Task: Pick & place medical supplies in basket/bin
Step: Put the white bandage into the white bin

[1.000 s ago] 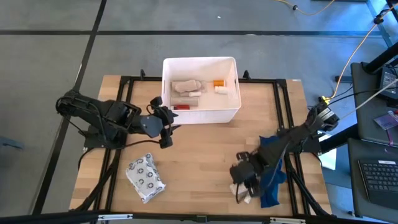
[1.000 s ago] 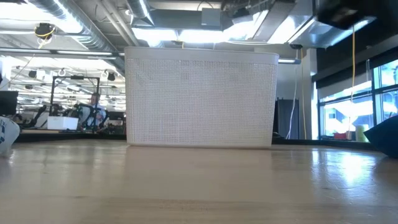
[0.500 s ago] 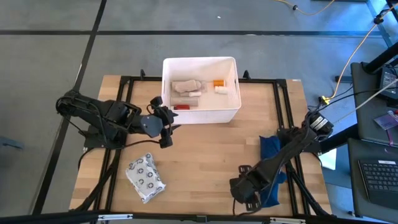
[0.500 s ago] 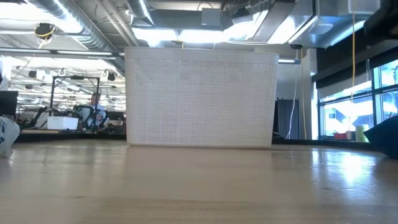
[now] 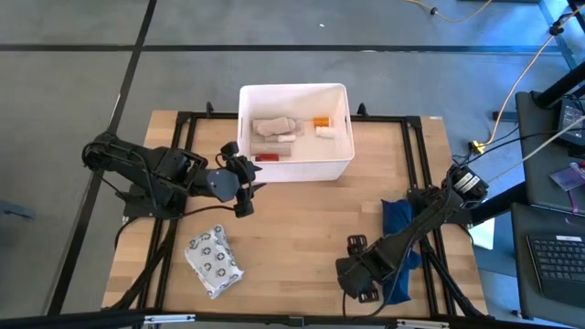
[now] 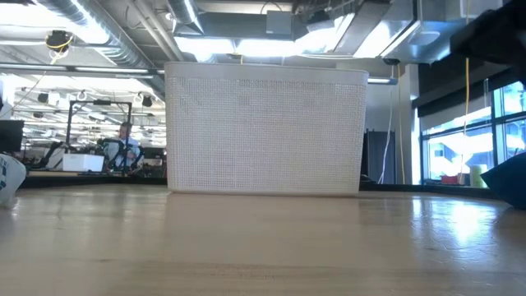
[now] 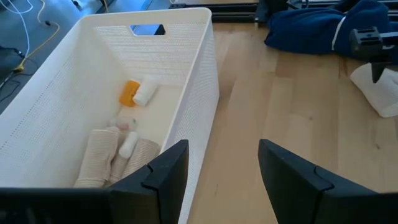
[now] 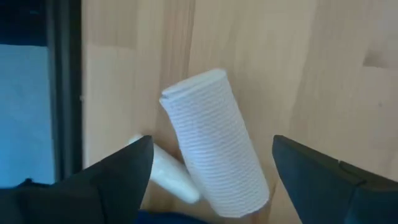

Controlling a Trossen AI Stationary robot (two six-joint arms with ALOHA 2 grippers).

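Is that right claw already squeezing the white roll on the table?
Apart. In the right wrist view, the right gripper is open, its fingers standing wide either side of the white roll, bare wood showing between.

White perforated tub (image 5: 340,163), fine dot-mesh walls. Inside it: beige bandage rolls (image 7: 109,155), small orange bottle (image 7: 129,93), white tubes (image 7: 147,91), something red (image 5: 265,157) at the near wall. Light wood slat table (image 5: 302,228), black frame rails. Grey-white crinkly packet (image 5: 214,261) with dark ring print. Dark-blue cloth (image 5: 399,222). Under my right gripper (image 8: 208,165): white ribbed gauze roll (image 8: 214,140), plain white tube (image 8: 168,177) beside it. My arms and fingers mostly black.
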